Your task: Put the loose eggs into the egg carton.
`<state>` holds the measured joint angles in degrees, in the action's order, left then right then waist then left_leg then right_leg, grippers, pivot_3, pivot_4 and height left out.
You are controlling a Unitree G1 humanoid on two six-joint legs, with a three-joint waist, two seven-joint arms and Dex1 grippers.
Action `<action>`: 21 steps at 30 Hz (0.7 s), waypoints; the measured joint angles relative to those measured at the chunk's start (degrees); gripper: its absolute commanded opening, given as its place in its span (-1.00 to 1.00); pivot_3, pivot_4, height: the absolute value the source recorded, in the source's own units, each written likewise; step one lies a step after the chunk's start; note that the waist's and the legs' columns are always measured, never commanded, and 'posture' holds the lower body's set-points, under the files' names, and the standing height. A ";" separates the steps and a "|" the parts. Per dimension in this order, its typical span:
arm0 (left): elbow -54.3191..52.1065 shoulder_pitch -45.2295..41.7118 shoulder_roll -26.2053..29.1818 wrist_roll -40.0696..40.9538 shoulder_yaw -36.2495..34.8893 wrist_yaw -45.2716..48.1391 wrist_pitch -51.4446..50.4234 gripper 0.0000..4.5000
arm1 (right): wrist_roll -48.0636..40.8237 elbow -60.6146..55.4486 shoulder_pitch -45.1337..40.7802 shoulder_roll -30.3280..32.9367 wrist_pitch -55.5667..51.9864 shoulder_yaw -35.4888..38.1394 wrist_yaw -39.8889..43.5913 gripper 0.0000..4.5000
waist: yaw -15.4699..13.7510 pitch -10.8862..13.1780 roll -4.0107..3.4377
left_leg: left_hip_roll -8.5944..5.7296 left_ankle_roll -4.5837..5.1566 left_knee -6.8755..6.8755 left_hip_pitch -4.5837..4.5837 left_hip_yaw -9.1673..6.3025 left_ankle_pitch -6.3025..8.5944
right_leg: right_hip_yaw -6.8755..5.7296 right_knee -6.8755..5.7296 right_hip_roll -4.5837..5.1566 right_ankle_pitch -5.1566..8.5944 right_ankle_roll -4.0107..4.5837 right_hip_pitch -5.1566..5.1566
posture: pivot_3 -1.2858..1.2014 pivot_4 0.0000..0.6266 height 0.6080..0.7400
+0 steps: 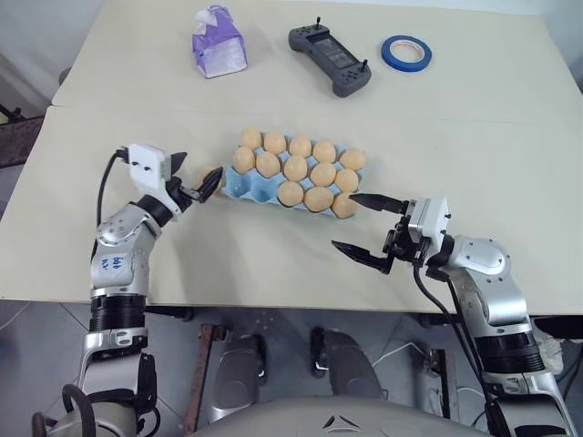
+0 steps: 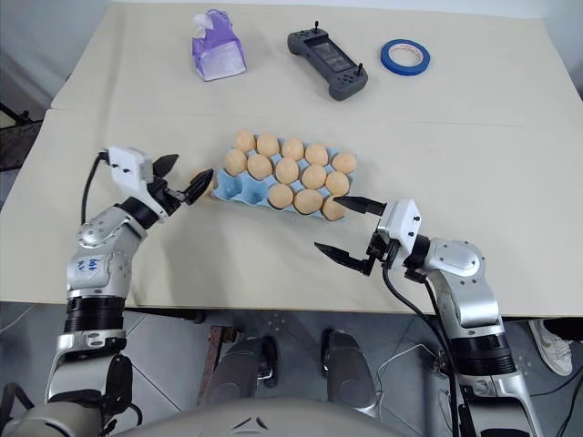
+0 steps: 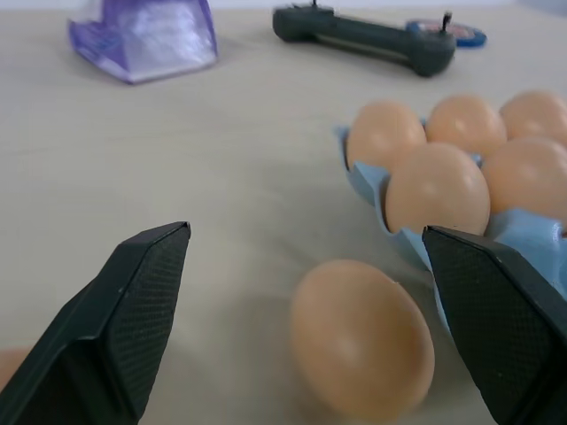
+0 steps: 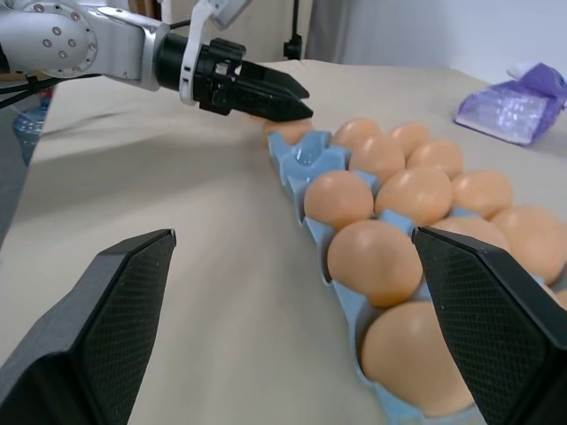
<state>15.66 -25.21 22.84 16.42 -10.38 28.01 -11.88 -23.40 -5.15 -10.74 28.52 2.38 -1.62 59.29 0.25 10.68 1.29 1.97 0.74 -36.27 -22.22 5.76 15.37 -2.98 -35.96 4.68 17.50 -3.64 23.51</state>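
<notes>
loose egg [image 1: 209, 174] lies on the desk [image 1: 273, 264] just beside the egg carton [image 1: 239, 186] end with empty cups, left end effector [image 1: 193, 179] spread around it. left wrist view: egg [image 3: 361, 338] between the fingers [image 3: 133, 310]; best centre it, close gently. right wrist view: right end effector [image 4: 292, 328] apart, empty, beside the carton [image 4: 306, 159].

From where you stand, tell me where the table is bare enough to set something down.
Bare tabletop runs along the near edge between the open left gripper and open right gripper, and across the strip between the egg carton and the tissue pack. It is crowded at the carton's left end, where a loose egg lies between the left fingers.
</notes>
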 measured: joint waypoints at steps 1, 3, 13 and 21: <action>0.91 -0.49 -0.25 -0.33 0.34 0.03 0.05 0.99 | 0.00 -0.38 0.18 -0.01 0.00 -0.06 -0.14 1.00 | -0.10 0.00 0.00 | 0.00 0.00 -0.02 0.00 0.00 0.00 | 0.00 0.00 0.00 0.00 0.00 0.00 | 0.03 -0.52 1.00; 1.24 -1.21 -0.25 -1.26 0.85 -0.07 0.11 0.99 | 0.00 -1.08 0.32 -0.01 0.00 -0.05 -0.53 1.00 | -0.16 0.00 0.00 | -0.01 0.00 -0.09 0.01 0.00 0.00 | 0.02 -0.02 0.01 0.00 0.00 -0.04 | 0.03 -0.52 1.00; 2.65 -0.74 -0.65 -1.56 1.18 -0.92 -1.08 0.12 | 0.00 -1.46 0.51 -0.02 0.00 -0.06 -1.67 1.00 | -0.05 -0.01 0.01 | 0.00 0.00 -0.16 0.06 0.00 -0.04 | 0.07 -0.06 0.03 -0.08 -0.02 -0.07 | 0.03 -0.52 1.00; 0.33 0.73 -0.26 -0.95 0.62 -0.93 -3.72 -0.24 | 0.00 -1.37 0.10 -0.05 0.01 -0.08 -1.78 1.00 | -0.02 -0.01 0.01 | 0.00 0.00 -0.13 0.04 0.00 -0.02 | 0.07 -0.02 0.04 -0.08 -0.02 -0.06 | 0.03 -0.52 1.00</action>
<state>15.99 -24.48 22.58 15.47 -9.75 27.08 -15.60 -23.40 -6.51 -10.64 28.47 2.39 -1.70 57.50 0.22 10.68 1.31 1.97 0.74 -36.40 -22.18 5.76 15.35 -2.91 -35.99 4.71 17.42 -3.66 23.45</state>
